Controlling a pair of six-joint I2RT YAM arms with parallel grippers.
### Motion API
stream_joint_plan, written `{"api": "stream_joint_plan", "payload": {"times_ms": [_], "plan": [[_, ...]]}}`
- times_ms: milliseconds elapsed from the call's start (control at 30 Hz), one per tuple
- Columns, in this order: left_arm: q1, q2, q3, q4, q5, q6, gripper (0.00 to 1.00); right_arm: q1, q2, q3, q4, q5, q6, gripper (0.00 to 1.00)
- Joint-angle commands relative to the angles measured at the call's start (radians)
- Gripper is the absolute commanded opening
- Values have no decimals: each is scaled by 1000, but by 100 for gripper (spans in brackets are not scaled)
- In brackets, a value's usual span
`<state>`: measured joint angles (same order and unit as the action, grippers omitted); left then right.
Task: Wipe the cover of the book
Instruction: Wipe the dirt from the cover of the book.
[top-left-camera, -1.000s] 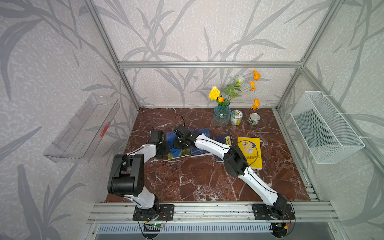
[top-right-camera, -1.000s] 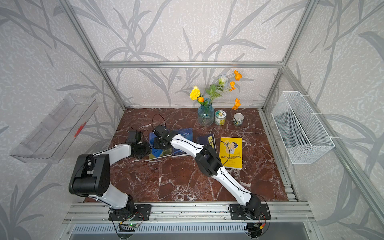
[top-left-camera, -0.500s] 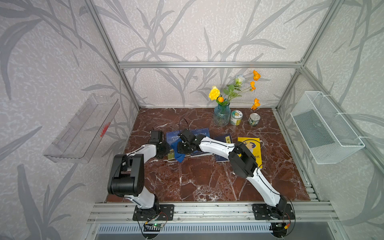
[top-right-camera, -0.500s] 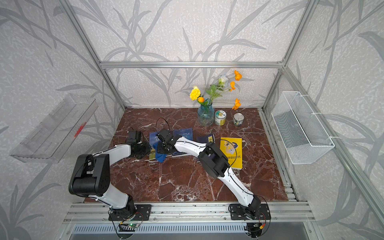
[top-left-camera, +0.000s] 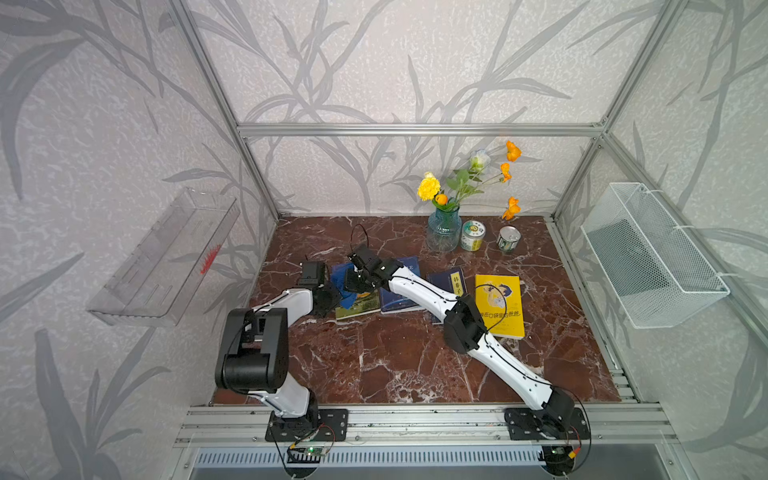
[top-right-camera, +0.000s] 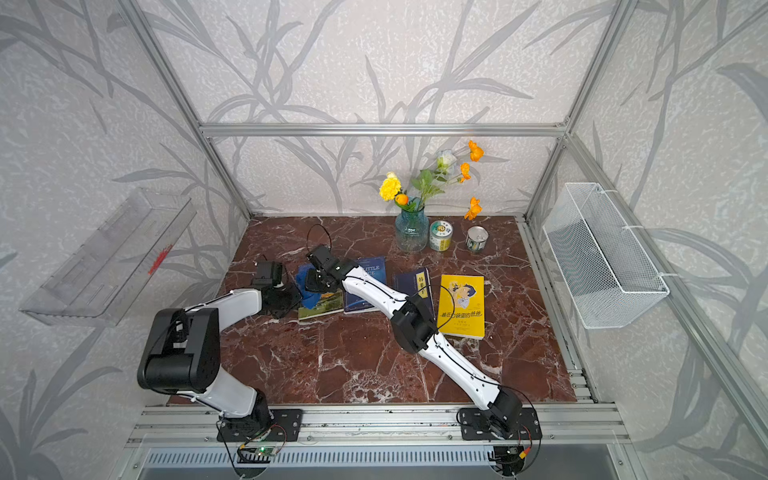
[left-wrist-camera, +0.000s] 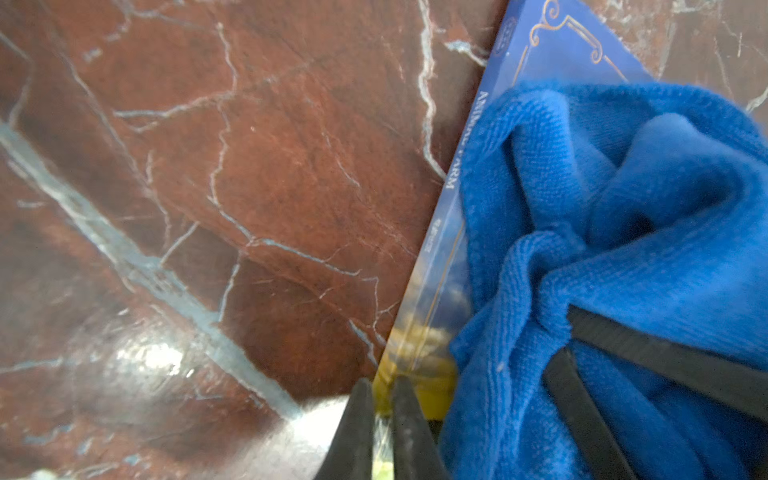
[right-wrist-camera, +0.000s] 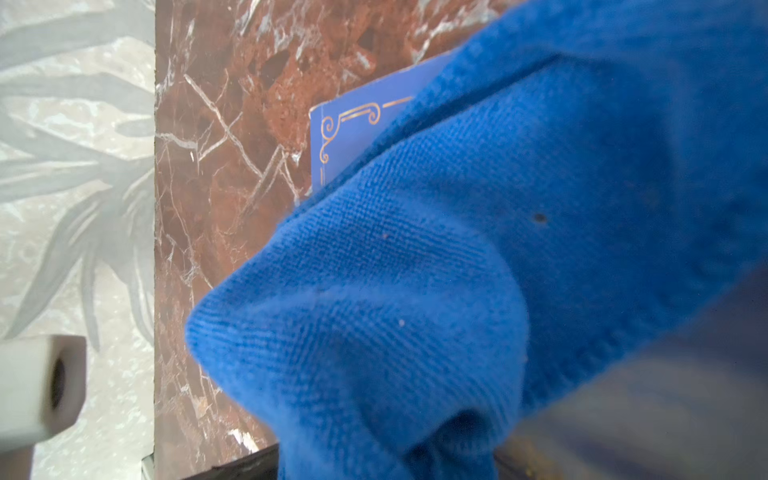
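While tight on cloth (left-wrist-camera: 665, 187), right pincer (top-left-camera: 353, 284)

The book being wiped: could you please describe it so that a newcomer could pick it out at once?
On the red marble tabletop, four books lie in a row across the middle. The book is at the row's end on the robot's left, beside a navy book. It alone has a green landscape on its cover and a crumpled blue cloth on top.
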<state>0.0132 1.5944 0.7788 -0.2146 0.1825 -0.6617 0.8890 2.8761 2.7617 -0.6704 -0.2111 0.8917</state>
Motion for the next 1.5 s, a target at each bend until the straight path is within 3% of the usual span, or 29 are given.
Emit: {"api": "stream_joint_plan", "payload": {"times_ms": [0,200,300,367,467,633,700,767,1000,1200,1300,1467], "plan": [[-10,28,-46,-121,-7,14,12,-2,11,-168,-226,55,-38,0],[-10,26,-47,-121,-6,14,12,-2,-351,-815,69,104,-46,0],[-10,27,-47,-120,-10,14,12,-15,-426,-934,152,125,-38,0],[-10,26,-47,-121,-9,14,12,-27,-398,-872,118,134,-48,0],[-10,27,-47,-120,-8,14,12,-45,-271,-640,23,143,-61,0],[-10,27,-48,-117,-6,14,12,-72,83,35,-268,151,-45,0],[-10,27,-47,-117,-6,14,12,-85,149,136,-282,132,-7,0],[-10,27,-47,-116,-6,14,11,-91,123,62,-240,116,11,0],[-10,27,-47,-118,-7,14,11,-55,-190,-515,-50,178,-70,0],[-10,26,-47,-120,-5,14,11,22,-318,-735,-13,194,-124,0],[-10,27,-47,-118,-6,13,11,25,-308,-729,9,173,-120,0],[-9,26,-49,-117,-5,14,11,18,-180,-461,-141,153,-140,0]]}}
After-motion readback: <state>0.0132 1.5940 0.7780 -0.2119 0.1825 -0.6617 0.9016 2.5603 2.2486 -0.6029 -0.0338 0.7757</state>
